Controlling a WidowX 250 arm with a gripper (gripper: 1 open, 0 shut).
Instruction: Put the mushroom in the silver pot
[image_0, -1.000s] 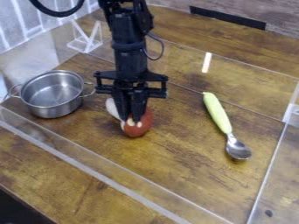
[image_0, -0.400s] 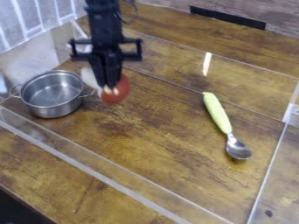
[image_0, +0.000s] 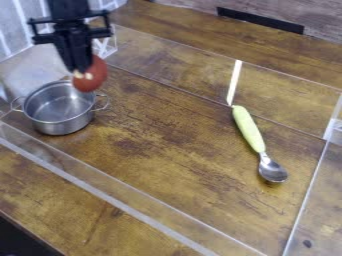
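Observation:
The mushroom (image_0: 90, 77), red-brown cap down, hangs in the air just above the right rim of the silver pot (image_0: 54, 108). My gripper (image_0: 83, 70) points straight down and is shut on the mushroom, its dark fingers covering the stem. The pot is small, round and shiny, with side handles, and stands at the left of the wooden table with nothing visible inside it.
A green-handled spoon (image_0: 253, 140) lies at the right, bowl toward the near side. A pale streak of glare lies behind it. A clear low wall (image_0: 147, 215) runs along the near side of the work area, and a white rack (image_0: 102, 40) stands at the back left.
My gripper lifted the mushroom off the table near the middle and carried it up and to the left, from beside the pot to over its right rim.

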